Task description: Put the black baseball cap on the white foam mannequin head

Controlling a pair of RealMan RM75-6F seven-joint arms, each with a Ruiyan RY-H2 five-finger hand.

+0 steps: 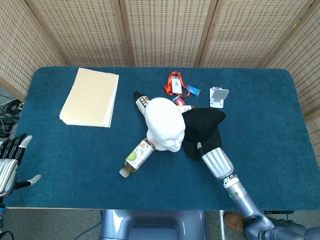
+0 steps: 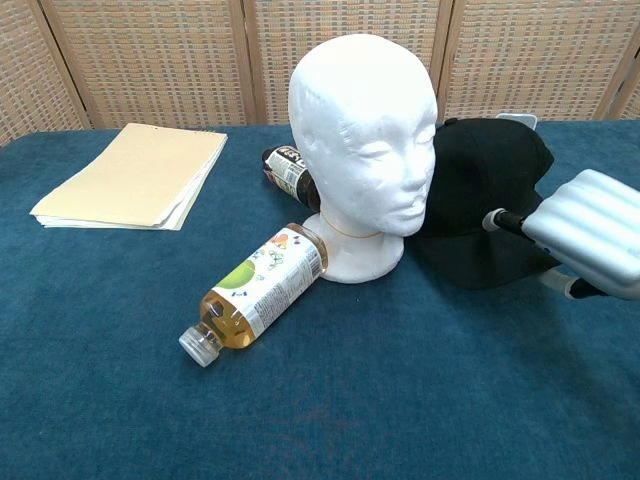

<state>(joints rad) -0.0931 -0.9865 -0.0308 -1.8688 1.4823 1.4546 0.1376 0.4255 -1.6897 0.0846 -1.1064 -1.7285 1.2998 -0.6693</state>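
The left hand (image 1: 9, 162) is held up at the far left edge of the blue desk (image 1: 60, 150), palm down, its fingers (image 1: 15, 143) spread apart and holding nothing. Farther in, a stack of cream paper (image 1: 90, 96) is lying flat near the back left. A clear bottle with a green-apple label (image 2: 252, 293) is lying on its side, its base touching the foot of the white foam mannequin head (image 2: 365, 140). The mannequin head is standing upright at the desk's centre, bare-topped. A dark bottle (image 1: 141, 102) is lying behind it. The black baseball cap (image 1: 202, 130) is sitting just beside the head on its right, raised against it rather than flat on the desk. The right hand (image 1: 216, 161) is gripping the cap's near edge, a finger lying over the fabric. Behind the cap, an orange lanyard with a badge (image 1: 176, 84) and a small white stand (image 1: 218, 96) are lying near the rear edge.
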